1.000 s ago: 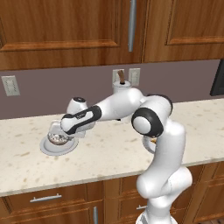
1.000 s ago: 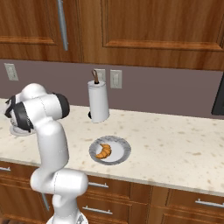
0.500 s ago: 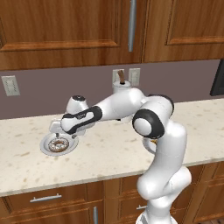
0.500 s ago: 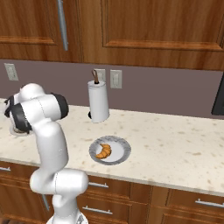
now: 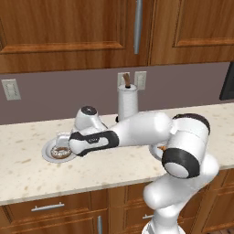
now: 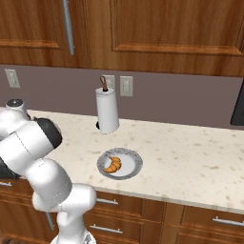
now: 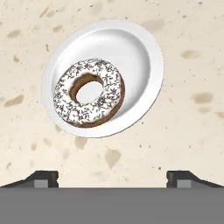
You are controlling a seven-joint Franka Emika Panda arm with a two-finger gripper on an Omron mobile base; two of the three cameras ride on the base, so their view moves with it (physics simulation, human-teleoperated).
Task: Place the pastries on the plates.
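The brown ring donut [image 7: 110,94] with white speckled icing lies flat on a round light-grey plate [image 7: 142,57], a little off the plate's centre. My gripper [image 7: 112,179] hangs above the counter just beside that plate, open, its fingertips [image 7: 42,178] wide apart with nothing between them. In the left base view the same plate [image 5: 47,154] and donut [image 5: 58,152] sit at the counter's left, right under the gripper [image 5: 61,142]. The golden croissant [image 6: 113,164] rests on the second plate [image 6: 132,162] near the counter's front edge.
A tall white paper towel holder [image 5: 127,103] stands at the back of the speckled counter by the wall, seen also in the right base view [image 6: 107,110]. Wooden cabinets hang above; drawers run below the counter edge.
The gripper has opened and let go of the donut, which now lies on the left plate. The hand has lifted slightly off it.
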